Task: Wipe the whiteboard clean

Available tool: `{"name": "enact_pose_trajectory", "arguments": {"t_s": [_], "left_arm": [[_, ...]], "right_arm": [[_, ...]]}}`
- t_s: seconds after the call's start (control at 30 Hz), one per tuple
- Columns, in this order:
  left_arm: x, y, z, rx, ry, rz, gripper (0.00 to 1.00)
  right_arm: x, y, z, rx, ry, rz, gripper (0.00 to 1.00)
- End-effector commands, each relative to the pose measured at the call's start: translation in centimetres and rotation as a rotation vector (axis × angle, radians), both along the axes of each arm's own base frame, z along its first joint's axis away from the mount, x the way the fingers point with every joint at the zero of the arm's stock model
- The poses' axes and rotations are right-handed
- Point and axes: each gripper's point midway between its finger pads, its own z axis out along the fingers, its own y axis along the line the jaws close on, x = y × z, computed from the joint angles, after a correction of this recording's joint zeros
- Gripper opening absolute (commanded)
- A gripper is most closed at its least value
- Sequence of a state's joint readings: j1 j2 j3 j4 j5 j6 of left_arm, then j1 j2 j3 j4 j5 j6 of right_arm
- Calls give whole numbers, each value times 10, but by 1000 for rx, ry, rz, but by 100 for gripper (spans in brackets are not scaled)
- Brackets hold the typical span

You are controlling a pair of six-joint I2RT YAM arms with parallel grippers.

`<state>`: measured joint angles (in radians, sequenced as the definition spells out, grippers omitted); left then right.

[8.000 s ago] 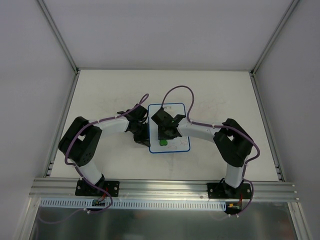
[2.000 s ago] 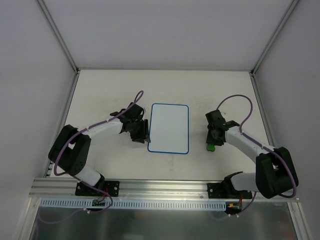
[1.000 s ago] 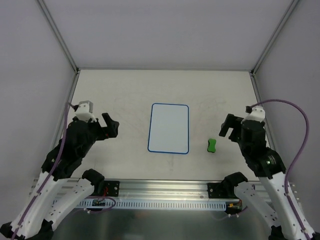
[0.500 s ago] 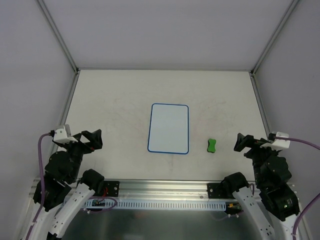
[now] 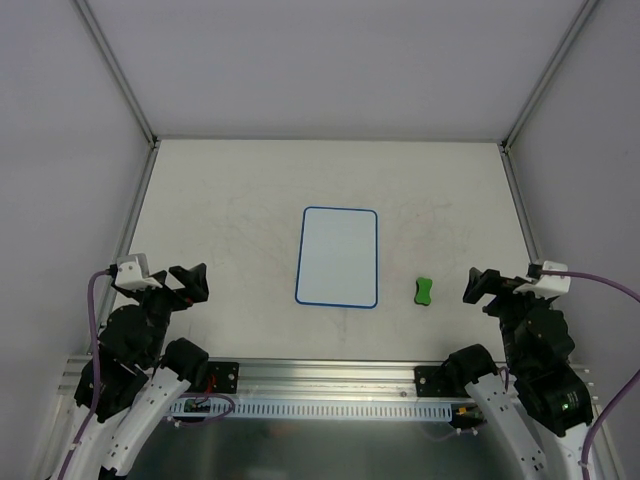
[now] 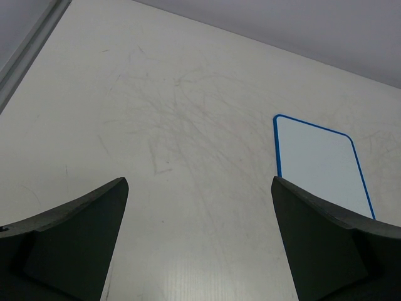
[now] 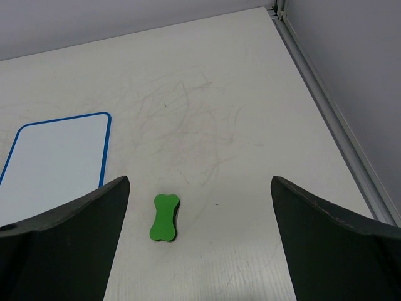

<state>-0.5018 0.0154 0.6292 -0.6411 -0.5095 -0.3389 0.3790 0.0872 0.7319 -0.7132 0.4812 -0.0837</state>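
White and bare of marks, the whiteboard (image 5: pixel 338 256) is lying mid-tabletop (image 5: pixel 230 190), the green eraser (image 5: pixel 423 291) just right of it. The left gripper (image 6: pixel 197 188) and right gripper (image 7: pixel 199 188) are hanging spread and empty at the near edge. A careless low sweep is risking shoving either loose piece.

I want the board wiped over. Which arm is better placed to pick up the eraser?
Probably right. The eraser lies right of the whiteboard, close to the open right gripper and in its wrist view; the left gripper is across the whiteboard.
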Motion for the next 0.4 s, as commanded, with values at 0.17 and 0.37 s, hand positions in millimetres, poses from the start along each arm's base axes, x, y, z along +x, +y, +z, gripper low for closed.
{"name": "enact_pose_trajectory", "arguments": {"t_s": [0.17,0.37], "left_arm": [[5,5,3,37,-7,34,99],[7,4,2,45,1,30,99]], "right_arm": [[7,5,6,-7,-19,20,99],[6,3,8,-9,-36,15,99]]}}
